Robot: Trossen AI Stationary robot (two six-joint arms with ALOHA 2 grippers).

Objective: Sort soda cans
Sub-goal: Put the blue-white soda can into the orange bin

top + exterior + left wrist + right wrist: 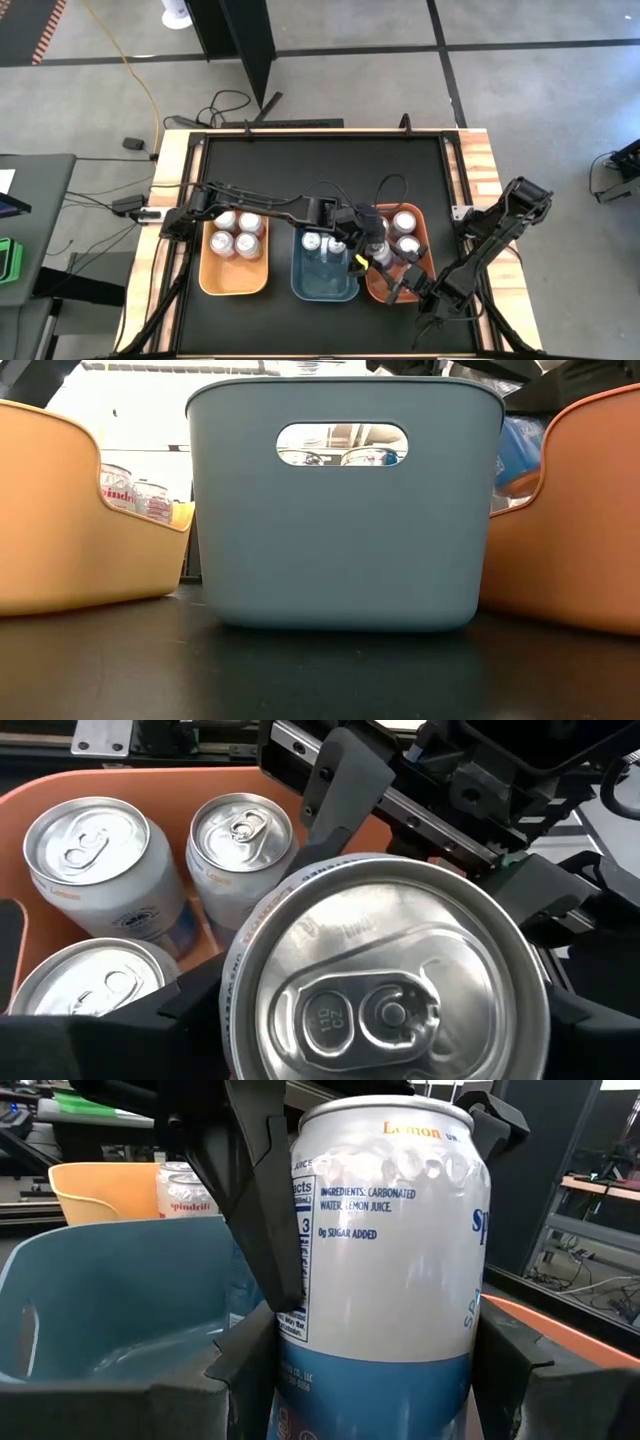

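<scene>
One soda can (390, 1250), silver-white above and blue below with "Lemon" on it, stands upright between both grippers over the red-orange bin's (425, 275) side next to the blue bin (325, 285). My left gripper (390, 1020) reaches across from the table's left and is shut on the can from above. My right gripper (380, 1380) comes from the near right and is shut on its lower body. Several cans stand in the orange bin (233, 280), others in the blue bin, and three more (85, 850) in the red-orange bin. My left gripper pinches the can's top part, just under the rim (240, 970), between its two fingers (185, 1015). They point down from above, one on each side of the wall. The can stays upright; its base is hidden. My right gripper pinches the can's blue lower body (330, 1380) between its two fingers (245, 1370). The fingers come in about level from the table's near right, across the upright can and below the left gripper's fingers.
The three bins stand side by side near the table's front edge, the blue and red-orange ones almost touching. The low view is filled by the blue bin's wall (340, 540). Black table surface (320, 170) lies bare beyond the bins. Both arms crowd the space over the red-orange bin.
</scene>
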